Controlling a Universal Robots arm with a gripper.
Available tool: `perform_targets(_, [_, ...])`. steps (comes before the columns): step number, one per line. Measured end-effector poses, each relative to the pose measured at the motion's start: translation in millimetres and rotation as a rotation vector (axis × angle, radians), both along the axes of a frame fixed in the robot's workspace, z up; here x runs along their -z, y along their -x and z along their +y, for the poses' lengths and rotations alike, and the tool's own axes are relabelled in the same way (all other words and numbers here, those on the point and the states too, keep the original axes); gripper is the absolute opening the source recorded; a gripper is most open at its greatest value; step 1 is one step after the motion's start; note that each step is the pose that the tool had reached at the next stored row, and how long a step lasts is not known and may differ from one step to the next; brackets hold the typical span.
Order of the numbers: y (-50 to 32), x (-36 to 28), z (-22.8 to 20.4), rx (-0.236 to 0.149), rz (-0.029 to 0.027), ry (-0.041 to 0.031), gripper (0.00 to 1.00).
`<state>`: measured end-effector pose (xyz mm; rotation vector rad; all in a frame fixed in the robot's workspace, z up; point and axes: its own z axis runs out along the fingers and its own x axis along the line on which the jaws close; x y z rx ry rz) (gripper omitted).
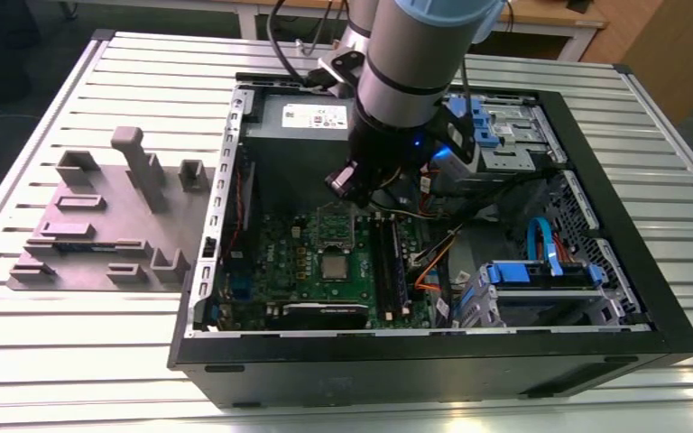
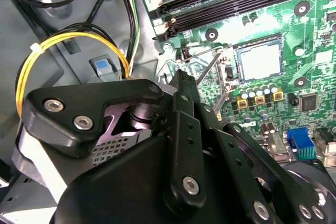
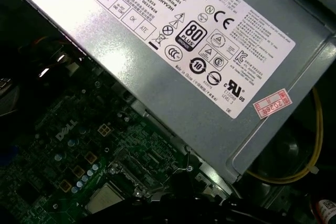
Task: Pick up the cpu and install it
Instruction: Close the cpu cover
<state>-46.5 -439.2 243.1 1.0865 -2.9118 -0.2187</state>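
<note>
The cpu (image 1: 336, 266) is a small silvery square lying flat in the socket of the green motherboard (image 1: 281, 262) inside the open computer case. It also appears as a bright square, the cpu (image 2: 260, 60), in the second wrist view, and at the picture's edge, the cpu (image 3: 105, 199), in the first wrist view. The hinged metal frame (image 1: 335, 225) stands tilted open just behind the socket. My gripper (image 1: 356, 188) hangs over the board a little beyond that frame, above and apart from the cpu. Its black linkage, the gripper (image 2: 181, 82), shows nothing held.
A grey power supply (image 3: 173, 72) with a white label lies close behind the gripper. Yellow and black cables (image 2: 73, 40) run along the case floor. Black memory slots (image 1: 390, 262) flank the socket. A drive cage with blue parts (image 1: 540, 280) fills the exterior view's right. A grey fixture block (image 1: 106, 225) sits outside the case.
</note>
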Motion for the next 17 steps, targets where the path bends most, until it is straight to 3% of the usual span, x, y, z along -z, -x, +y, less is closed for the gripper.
perform_targets(9, [0.3,0.0,-10.9,-0.002,0.0000,-0.0011,0.11])
perform_targets(17, [0.4,0.1,-12.8,-0.003,0.0000,-0.0013,0.11])
